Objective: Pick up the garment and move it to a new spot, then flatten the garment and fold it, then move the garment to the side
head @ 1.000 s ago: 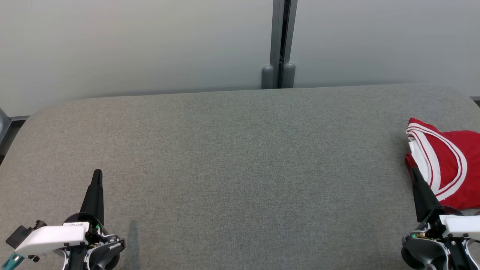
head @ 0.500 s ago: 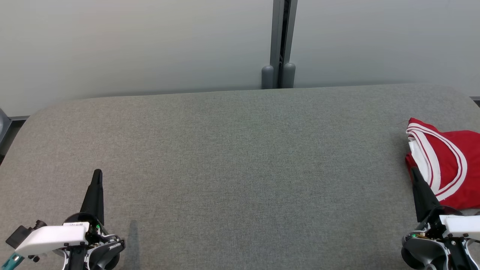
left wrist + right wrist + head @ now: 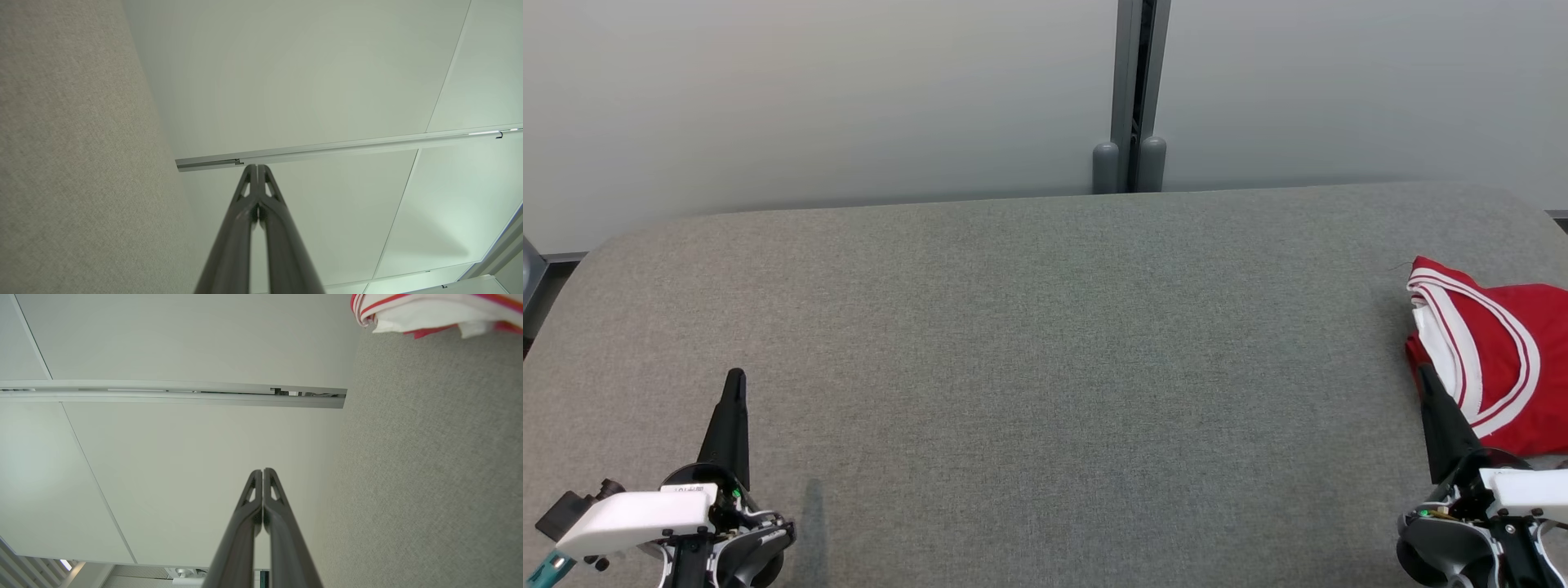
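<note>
**Head view:** The red garment [image 3: 1503, 359] with white-striped trim lies bunched and folded over on the grey fabric table [image 3: 1045, 367], at its far right. The frame's right edge cuts it off, so its full outline and true long axis can't be told. The part in shot runs roughly near-to-far, w/ a striped corner pointing to the far left. White inner cloth shows at its left side. The right gripper [image 3: 1423, 372], lower right, has its fingers pressed together, holding nothing. Its tip overlaps the garment's near-left edge in the pic; contact can't be judged here. The left gripper [image 3: 735, 377], lower left, is likewise closed and empty, well apart from the garment. Pale wall panels [image 3: 809, 98] and a grey post [image 3: 1131, 90] stand behind the table.

**Left wrist view:** The left gripper [image 3: 256, 167] shows its fingers meeting at the tips, nothing between them. The table [image 3: 73, 163] is on the left and a metal rail [image 3: 339, 147] crosses the wall beyond.

**Right wrist view:** The right gripper [image 3: 262, 471] is closed and empty. The garment [image 3: 429, 312] sits at top right, cut by the frame's top edge, clear of the fingertips. Only red-and-white striped folds are in shot, resting on the table [image 3: 429, 457]. A rail [image 3: 171, 394] runs along the wall.
</note>
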